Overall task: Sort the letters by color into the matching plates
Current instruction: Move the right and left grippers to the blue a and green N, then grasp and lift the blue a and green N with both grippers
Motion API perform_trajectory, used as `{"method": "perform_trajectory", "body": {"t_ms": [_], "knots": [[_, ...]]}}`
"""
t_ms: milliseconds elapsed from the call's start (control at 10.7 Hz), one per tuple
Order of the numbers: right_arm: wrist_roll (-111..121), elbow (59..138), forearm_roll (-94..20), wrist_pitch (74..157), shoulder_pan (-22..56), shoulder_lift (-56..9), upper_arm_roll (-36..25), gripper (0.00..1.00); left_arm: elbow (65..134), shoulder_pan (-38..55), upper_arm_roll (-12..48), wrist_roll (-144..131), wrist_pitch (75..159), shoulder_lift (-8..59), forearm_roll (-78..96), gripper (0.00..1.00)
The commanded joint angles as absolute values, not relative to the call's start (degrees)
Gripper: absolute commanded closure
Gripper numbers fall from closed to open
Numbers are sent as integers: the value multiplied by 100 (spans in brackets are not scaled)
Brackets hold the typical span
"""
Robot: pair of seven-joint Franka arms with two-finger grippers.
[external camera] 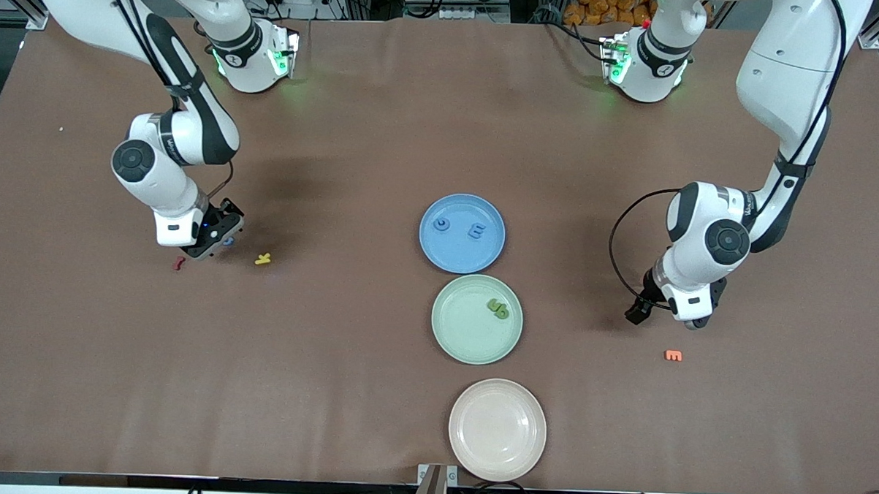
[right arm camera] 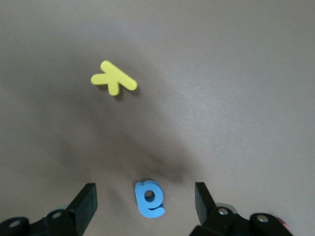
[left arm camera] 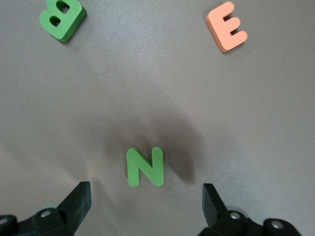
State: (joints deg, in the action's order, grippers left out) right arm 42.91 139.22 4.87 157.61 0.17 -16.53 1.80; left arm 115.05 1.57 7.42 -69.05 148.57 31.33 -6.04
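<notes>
Low over the tabletop (external camera: pixel 385 143), right pincer (right arm camera: pixel 145 196) spread around a blue letter (right arm camera: pixel 149 198), not yet pinching. Likewise left pincer (left arm camera: pixel 146 196) spread, straddling a green N (left arm camera: pixel 145 166).

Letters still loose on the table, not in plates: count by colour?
Blue letter: 1
Green, green N and green B: 2
Yellow letter: 1
Red letter: 1
Orange E: 1
Total: 6
</notes>
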Motion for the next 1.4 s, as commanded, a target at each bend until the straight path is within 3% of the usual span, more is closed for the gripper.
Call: {"method": "perform_trajectory", "body": {"t_ms": [0, 936, 1123, 1217, 1311], "knots": [[4771, 14080, 571, 15952, -123, -1696, 246, 20, 11470, 220, 571, -7145, 14933, 3234, -1159, 0], [5309, 14133, 571, 16259, -237, -1907, 229, 46, 10995, 316, 554, -7392, 14933, 3639, -1178, 0], [5309, 14124, 589, 16277, -211, -1925, 229, 68, 10995, 308, 554, -7383, 14933, 3630, -1204, 0], [5309, 14115, 598, 16277, -202, -1925, 229, 96, 10995, 308, 554, -7383, 14933, 3639, -1204, 0], [5317, 14107, 598, 16260, -202, -1907, 220, 100, 10995, 308, 554, -7383, 14933, 3639, -1204, 0]]}}
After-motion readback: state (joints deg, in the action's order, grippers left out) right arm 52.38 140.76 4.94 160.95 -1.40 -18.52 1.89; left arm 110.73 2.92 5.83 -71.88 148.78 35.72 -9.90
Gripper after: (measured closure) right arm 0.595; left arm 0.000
